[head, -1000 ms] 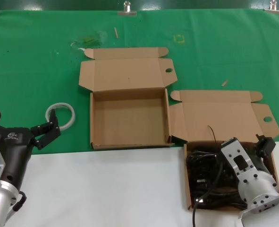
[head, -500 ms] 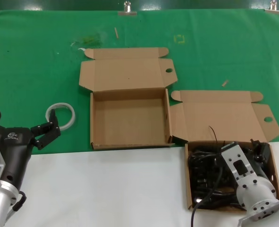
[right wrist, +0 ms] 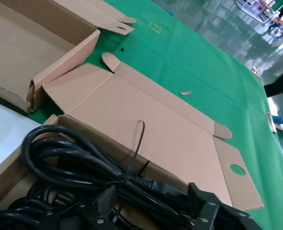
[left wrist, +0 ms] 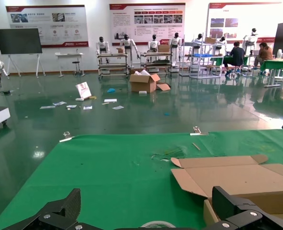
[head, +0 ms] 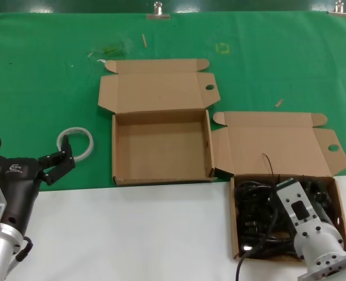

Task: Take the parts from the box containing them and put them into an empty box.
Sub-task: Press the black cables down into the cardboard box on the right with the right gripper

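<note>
- You are at the pick-up step: the right gripper [head: 313,190] is down inside the box containing them [head: 233,219], at the bench's near right corner, among the parts [head: 254,213].
- The parts are a tangle of glossy black cords filling that box; none lies in the empty box [head: 161,146], which sits open toward the middle of the bench, just beside the full one.
- In the right wrist view one black finger [right wrist: 206,208] sits against a moulded plug and cable [right wrist: 107,172]. The jaws look parted around the bundle, but you cannot tell from these views whether they have pinched anything.
- Your next move, as I judge it, is to close on one cord near its plug, lift until it clears the box wall, then carry it across to the empty box. Expect the loops to drag neighbours up with them.
- The left gripper [head: 26,159] waits at the bench's near left corner with its jaws spread and empty, the white ring [head: 75,142] just beyond it.
- Hidden from you: the right arm's silver wrist covers much of the full box in the head view, and its fingertips are lost against the black cords.
- A thin dark strand [right wrist: 138,139] stands up against the open lid [right wrist: 151,124]; its lower end is lost in the tangle.
</note>
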You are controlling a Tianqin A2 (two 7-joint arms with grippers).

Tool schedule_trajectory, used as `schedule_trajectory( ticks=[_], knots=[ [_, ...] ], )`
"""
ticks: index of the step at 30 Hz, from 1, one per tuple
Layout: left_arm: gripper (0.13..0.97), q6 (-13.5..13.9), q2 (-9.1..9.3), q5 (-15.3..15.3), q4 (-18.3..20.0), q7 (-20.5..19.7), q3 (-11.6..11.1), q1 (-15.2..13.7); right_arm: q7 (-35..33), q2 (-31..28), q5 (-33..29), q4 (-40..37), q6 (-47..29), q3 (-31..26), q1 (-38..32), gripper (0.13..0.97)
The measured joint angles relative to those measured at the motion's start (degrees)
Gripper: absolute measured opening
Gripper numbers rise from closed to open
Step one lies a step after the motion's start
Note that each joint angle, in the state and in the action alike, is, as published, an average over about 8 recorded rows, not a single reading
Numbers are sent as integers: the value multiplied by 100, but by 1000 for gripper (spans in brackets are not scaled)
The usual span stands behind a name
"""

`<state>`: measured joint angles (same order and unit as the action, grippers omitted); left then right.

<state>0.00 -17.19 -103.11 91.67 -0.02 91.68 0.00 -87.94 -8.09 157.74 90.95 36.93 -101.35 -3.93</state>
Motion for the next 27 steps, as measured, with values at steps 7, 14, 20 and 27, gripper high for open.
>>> schedule_trajectory(
  ticks=[7, 14, 20, 27],
  knots=[
    [965, 0, 0, 0, 0, 0, 0, 0, 15, 6, 0, 88, 2, 53, 94, 489],
    [965, 0, 0, 0, 0, 0, 0, 0, -1, 6, 0, 190, 24, 105, 172, 362],
    [965, 0, 0, 0, 0, 0, 0, 0, -69, 13, 0, 340, 94, 166, 223, 272],
    [965, 0, 0, 1, 0, -2, 0, 0, -238, 21, 0, 658, 295, 237, 275, 175]
  ],
)
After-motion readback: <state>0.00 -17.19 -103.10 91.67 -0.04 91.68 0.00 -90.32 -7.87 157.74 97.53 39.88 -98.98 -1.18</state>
